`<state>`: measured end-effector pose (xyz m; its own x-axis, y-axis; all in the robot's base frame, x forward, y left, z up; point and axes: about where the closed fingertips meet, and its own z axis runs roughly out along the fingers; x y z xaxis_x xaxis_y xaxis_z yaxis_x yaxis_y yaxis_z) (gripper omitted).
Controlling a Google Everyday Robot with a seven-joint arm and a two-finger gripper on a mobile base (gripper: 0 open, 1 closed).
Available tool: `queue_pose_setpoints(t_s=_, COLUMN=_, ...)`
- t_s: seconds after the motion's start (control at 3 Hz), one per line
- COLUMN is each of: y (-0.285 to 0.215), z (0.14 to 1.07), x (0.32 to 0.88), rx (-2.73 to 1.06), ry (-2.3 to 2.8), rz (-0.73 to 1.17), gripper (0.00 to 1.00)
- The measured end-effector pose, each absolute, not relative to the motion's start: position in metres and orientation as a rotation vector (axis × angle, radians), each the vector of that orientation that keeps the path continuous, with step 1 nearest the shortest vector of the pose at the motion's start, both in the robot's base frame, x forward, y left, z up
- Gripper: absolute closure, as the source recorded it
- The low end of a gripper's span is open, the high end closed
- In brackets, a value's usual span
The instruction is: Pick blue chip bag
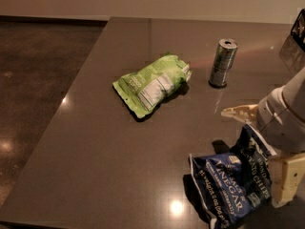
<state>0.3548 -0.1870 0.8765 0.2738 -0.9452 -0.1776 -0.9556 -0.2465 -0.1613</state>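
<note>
The blue chip bag [229, 182] is dark navy with white "VINEGAR" lettering. It lies flat on the table near the front right. My gripper [251, 158] comes in from the right edge and hangs over the bag's right end. Its fingers are spread wide: one cream finger [237, 112] points left just beyond the bag's far edge, and the other finger [285, 181] points down at the bag's right side. Nothing is held between them. The right end of the bag is hidden behind the gripper body.
A light green snack bag [152, 84] with a white label lies at the table's middle. A metal can [222, 63] stands upright behind the blue bag. The dark table [105, 147] has its left edge next to brown floor.
</note>
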Motion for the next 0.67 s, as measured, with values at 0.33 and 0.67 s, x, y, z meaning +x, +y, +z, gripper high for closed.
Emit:
queue_pose_setpoints(t_s=0.33, y=-0.1822, z=0.8645, x=0.3483, rx=-2.381, ry=1.717, rz=0.086, gripper=0.15)
queue_pose_setpoints(t_s=0.67, y=-0.1811, z=0.8608, x=0.3483, rx=-2.396, ry=1.733, rz=0.097, gripper=0.38)
